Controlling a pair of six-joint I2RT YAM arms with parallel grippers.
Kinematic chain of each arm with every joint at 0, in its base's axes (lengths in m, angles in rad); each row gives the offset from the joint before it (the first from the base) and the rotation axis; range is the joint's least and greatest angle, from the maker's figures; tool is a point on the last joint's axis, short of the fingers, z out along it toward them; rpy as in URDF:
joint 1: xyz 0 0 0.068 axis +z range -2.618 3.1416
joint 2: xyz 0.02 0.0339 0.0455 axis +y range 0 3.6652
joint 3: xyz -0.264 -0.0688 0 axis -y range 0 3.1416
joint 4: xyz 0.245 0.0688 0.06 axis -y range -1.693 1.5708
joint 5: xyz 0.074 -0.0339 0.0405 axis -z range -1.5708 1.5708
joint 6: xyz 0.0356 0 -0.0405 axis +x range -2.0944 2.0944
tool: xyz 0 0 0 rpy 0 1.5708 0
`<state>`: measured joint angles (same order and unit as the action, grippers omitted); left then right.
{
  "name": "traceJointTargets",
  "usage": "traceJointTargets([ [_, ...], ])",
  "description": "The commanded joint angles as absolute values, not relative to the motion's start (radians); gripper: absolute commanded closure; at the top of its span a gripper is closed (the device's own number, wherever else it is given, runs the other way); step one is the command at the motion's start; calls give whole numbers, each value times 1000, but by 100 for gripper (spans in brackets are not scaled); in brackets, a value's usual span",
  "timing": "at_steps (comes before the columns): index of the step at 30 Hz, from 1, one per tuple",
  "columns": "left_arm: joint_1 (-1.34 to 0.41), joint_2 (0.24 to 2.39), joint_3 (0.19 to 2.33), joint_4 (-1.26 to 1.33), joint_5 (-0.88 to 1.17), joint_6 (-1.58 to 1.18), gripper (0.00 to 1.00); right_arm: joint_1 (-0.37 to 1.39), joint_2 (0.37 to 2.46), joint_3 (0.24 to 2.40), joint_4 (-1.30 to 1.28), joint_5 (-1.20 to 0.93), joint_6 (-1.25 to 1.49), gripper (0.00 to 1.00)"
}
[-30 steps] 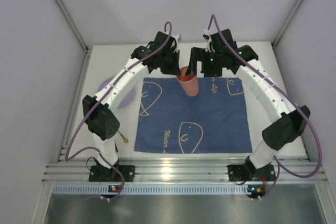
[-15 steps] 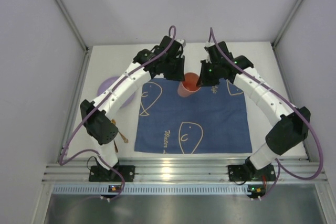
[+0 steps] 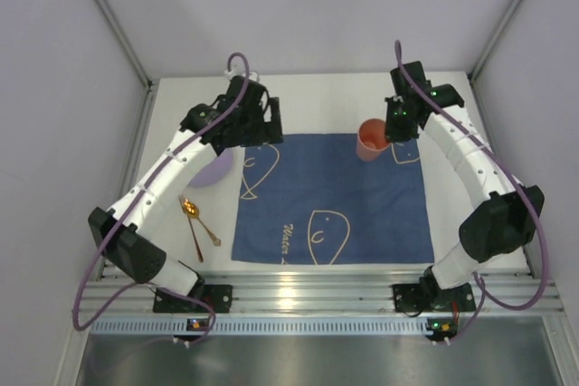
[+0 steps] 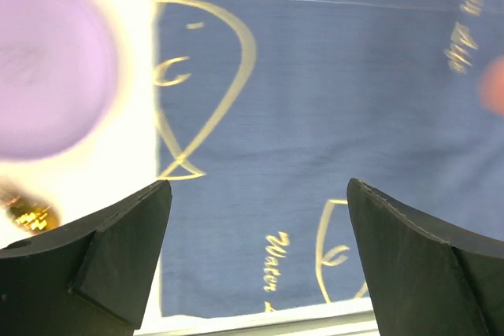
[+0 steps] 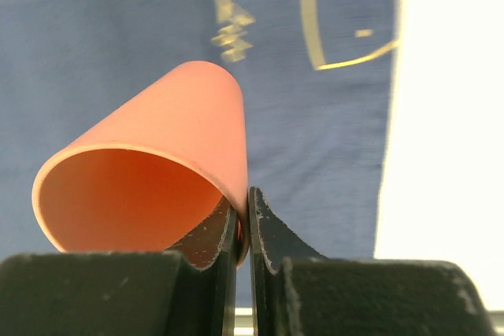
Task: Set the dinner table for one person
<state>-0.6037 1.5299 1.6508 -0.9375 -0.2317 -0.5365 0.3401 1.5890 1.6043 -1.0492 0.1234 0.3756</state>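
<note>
A salmon-orange cup (image 3: 369, 139) is over the far right part of the blue cloth (image 3: 335, 196). My right gripper (image 3: 391, 131) is shut on its rim. In the right wrist view one finger is inside the cup (image 5: 157, 171) and one outside, with the right gripper (image 5: 247, 222) pinching the wall. The cup is held up clear of the cloth. My left gripper (image 3: 268, 126) hangs open and empty above the cloth's far left corner. Its wrist view shows the left gripper (image 4: 258, 202) wide apart over the cloth (image 4: 315, 116). The white dinner table (image 3: 326, 101) lies under everything.
A purple plate (image 3: 215, 169) sits on the table left of the cloth, blurred in the left wrist view as the plate (image 4: 47, 76). A gold spoon (image 3: 194, 221) lies in front of it, near the left arm. Walls close in the table on three sides.
The left gripper let go of the cup, opened wide and drew back to the left. The right gripper shut on the cup's rim and carried it to the right.
</note>
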Motion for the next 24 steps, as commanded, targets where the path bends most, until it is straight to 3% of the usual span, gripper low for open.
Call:
traceJointTargets([
  [1,-462,1398,1507,-891,-227,-566,2,217,1604,1611,-1049,190,333,100],
  [5,-348,1327,1413,-873,-176,-549,2,137,1658,1624,-1023,195,325,100],
  [12,-328,1307,1370,-897,-199,-528,2,121,1834,1718,-989,242,345,100],
  [20,-238,1324,1338,-873,-166,-523,2,118,1861,1609,-939,239,383,100],
  [23,-197,1336,1309,-853,-160,-541,2,117,1844,1601,-946,233,387,85],
  [24,-186,1345,1299,-847,-160,-549,2,118,1833,1608,-953,227,385,65],
])
